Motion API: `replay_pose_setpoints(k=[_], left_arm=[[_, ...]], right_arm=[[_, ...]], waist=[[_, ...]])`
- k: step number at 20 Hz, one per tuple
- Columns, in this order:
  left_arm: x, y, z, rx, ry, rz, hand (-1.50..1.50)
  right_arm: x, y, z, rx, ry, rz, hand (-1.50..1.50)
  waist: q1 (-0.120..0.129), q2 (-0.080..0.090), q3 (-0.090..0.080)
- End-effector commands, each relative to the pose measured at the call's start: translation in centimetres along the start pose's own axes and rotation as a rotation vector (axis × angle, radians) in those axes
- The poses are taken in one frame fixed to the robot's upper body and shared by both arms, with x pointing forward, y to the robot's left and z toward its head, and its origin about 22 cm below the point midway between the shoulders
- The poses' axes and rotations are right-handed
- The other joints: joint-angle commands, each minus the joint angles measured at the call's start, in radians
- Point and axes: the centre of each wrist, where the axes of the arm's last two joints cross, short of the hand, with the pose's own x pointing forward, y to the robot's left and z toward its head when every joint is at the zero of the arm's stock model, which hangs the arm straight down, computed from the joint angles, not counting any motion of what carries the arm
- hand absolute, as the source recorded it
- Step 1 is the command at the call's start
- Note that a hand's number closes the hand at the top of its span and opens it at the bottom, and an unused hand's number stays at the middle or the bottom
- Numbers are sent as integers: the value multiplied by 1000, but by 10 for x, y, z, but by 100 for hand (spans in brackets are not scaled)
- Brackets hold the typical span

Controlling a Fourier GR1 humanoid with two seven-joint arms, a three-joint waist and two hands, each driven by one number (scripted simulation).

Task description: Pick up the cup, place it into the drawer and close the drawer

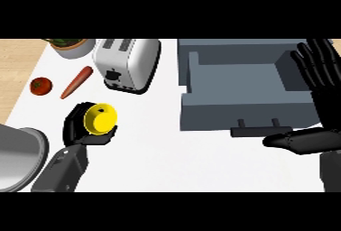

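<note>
A yellow cup (101, 119) sits in my left hand (83, 131) at the lower left of the white counter; the fingers and thumb curl round it. The cup's round face points up toward the view. To the right stands the grey drawer (190, 108), pulled open, its inside bare and its dark handle (260, 131) at the front. My right hand (320, 90) is open at the far right, fingers straight and raised over the drawer's right wall, thumb stretched left near the handle.
A white toaster (126, 63) stands at the back, left of the drawer. A carrot (76, 82) and a tomato (41, 85) lie left of it, a pot with greens (70, 45) behind. A metal bowl (16, 158) is at the lower left edge.
</note>
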Motion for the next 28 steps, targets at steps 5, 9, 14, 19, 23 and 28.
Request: replay_pose_setpoints(k=[5,9,14,19,23,28], left_arm=[[24,-59,-65,-197,-159,94,150],[51,-97,-97,-268,-177,107,150],[100,-170,-138,-367,-209,119,150],[148,-202,-169,-390,-173,88,150],[182,-260,-169,-406,-153,37,150],[200,-291,-188,-374,-73,-42,150]], right_arm=[[0,-10,1,-11,5,4,-150],[-1,-12,7,-22,38,55,-150],[2,2,2,-35,27,26,-150],[-3,-4,-3,-49,26,44,-150],[-9,-5,2,-37,3,26,-150],[-21,-8,-6,-28,7,24,-150]], waist=[[15,-8,3],[35,-17,4],[36,-21,5],[25,-11,3],[1,-13,4],[-9,2,4]])
